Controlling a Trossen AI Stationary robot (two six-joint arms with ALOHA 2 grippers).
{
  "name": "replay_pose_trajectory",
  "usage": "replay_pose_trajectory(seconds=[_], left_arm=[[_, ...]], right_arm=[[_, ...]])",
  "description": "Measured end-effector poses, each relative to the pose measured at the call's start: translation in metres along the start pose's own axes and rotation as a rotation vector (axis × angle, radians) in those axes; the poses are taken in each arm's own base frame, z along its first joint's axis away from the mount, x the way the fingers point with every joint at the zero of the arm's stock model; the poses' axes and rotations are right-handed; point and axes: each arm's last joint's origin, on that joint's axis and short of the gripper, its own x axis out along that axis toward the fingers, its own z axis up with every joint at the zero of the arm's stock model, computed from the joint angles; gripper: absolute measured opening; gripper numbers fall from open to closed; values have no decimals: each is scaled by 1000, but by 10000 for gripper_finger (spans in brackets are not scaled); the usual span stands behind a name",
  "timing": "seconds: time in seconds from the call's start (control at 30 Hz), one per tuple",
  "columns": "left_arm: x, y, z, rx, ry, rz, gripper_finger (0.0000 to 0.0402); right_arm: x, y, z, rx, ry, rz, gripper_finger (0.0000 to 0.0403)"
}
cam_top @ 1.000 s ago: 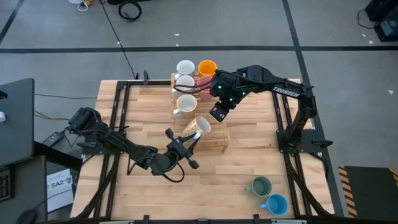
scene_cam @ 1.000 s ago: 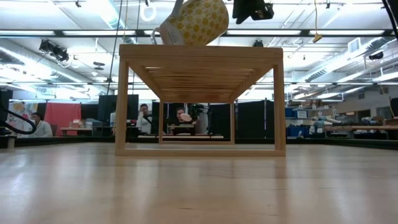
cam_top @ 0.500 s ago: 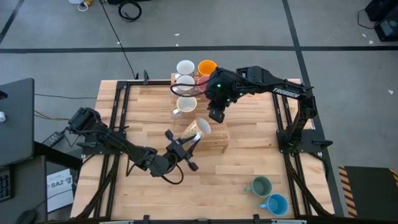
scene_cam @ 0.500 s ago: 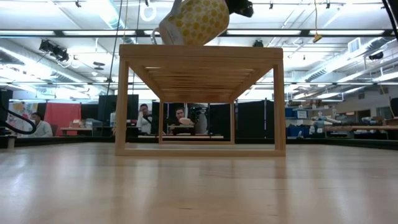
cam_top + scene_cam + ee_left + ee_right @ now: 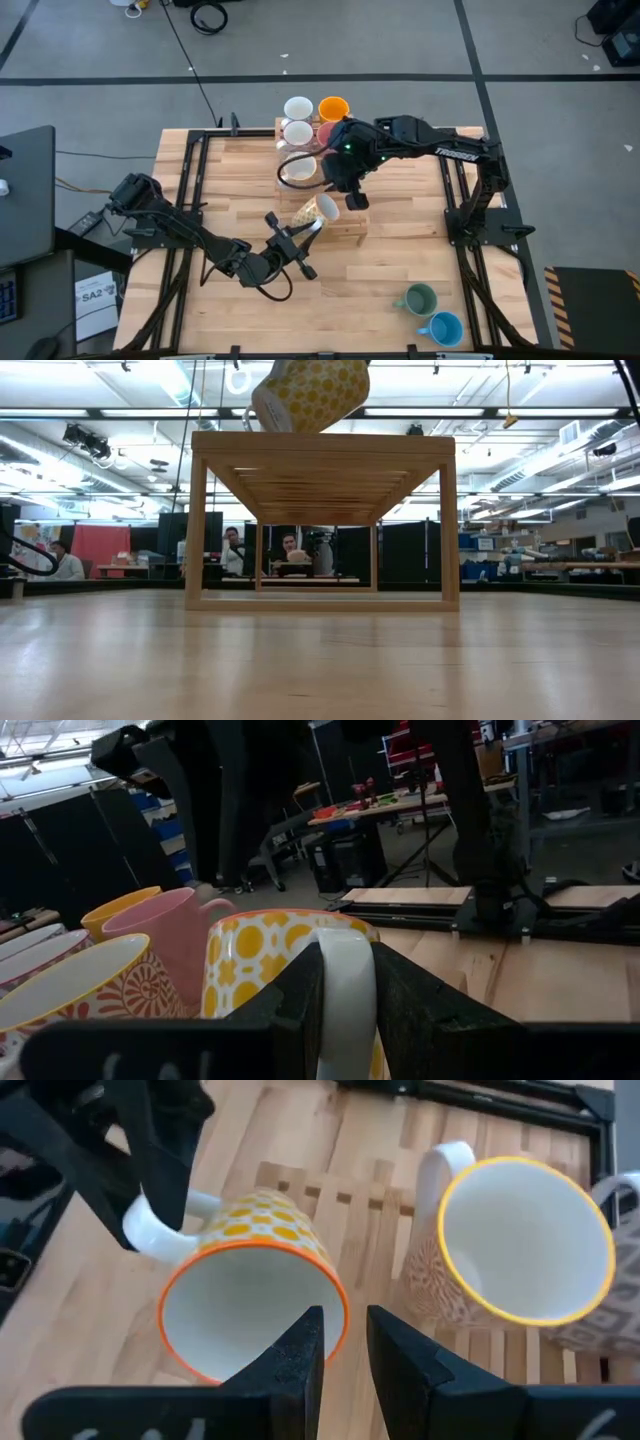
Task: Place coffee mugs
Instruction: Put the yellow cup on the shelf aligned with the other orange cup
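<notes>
The yellow-patterned white mug sits tilted at the near edge of the wooden rack, and its side shows on the rack top in the low view. My left gripper is shut on its handle. My right gripper, narrowly open, hangs just over this mug's orange rim. Behind it on the rack stand a yellow-rimmed patterned mug, two white mugs, an orange mug and a pink mug. A dark green mug and a blue mug stand on the table. My left gripper pinches the mug's white handle between its two fingers, which come from the table's near-left side. The mug is tilted, mouth up and toward the far right, with its lower side on the rack top. My right gripper points down at the mug's rim; I cannot tell whether it touches.
The rack is an open wooden frame raised above the table. Its near right part is bare. Free tabletop lies between the rack and the two mugs at the near right corner. People sit in the room beyond.
My right gripper has swung from over the rack's right side toward the patterned mug, moving left and toward the near edge and rising slightly, out of the low view's top. The mug and my left gripper have stayed almost in place.
</notes>
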Motion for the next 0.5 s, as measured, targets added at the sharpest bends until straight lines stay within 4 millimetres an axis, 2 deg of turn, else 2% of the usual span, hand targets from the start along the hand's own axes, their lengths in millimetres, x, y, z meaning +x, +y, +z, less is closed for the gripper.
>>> replay_pose_trajectory(seconds=[0.13,0.37,0.5], left_arm=[[0,0,0,0,0,0,82],[0,0,0,0,0,1,82],[0,0,0,0,0,2,82]], right_arm=[[3,2,2,-93,-23,0,85],[23,5,-5,-263,4,17,85],[29,5,-4,-298,-8,-6,85]])
